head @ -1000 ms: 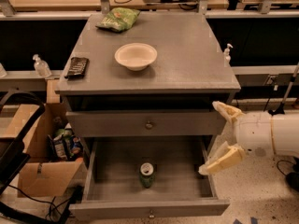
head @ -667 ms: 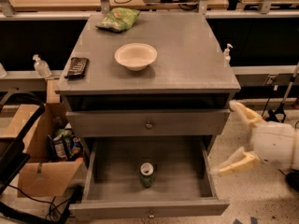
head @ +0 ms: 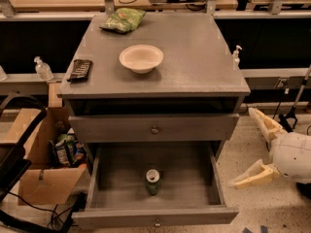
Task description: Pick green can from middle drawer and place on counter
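The gripper [head: 242, 147] is held low at the right of the cabinet, beside the pulled-out middle drawer [head: 93, 178], and is pointed leftward. Its two cream fingers [head: 265, 125] are spread wide, one above the other, and nothing is gripped. The green can [head: 152, 181] is seen upright on the drawer floor, well apart from the gripper. A white bowl [head: 141, 58] and a snack bag [head: 123, 20] are carried by the counter [head: 194, 57]. No print can be read on can or bag
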`<state>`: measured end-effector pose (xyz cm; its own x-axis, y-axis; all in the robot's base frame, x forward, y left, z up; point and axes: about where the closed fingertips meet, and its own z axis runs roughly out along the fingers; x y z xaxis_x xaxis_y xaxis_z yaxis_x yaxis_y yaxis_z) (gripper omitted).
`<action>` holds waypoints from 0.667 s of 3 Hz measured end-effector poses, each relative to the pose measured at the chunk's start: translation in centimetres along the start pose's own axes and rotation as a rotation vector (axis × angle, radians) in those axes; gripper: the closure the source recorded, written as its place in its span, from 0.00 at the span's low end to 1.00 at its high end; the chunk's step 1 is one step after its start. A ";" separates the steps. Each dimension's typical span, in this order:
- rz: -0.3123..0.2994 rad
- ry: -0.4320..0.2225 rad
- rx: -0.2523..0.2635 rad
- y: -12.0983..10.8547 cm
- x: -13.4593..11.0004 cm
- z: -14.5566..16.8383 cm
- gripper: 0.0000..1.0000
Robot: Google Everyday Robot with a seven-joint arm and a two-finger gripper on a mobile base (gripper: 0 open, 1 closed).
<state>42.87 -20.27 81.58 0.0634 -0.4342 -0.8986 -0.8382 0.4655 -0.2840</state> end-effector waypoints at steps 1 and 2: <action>-0.018 0.029 -0.031 1.4 1.9 3.2 0.00; -0.016 0.027 -0.026 3.3 5.9 8.7 0.00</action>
<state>45.14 -14.59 72.45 0.0624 -0.4625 -0.8844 -0.8509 0.4385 -0.2894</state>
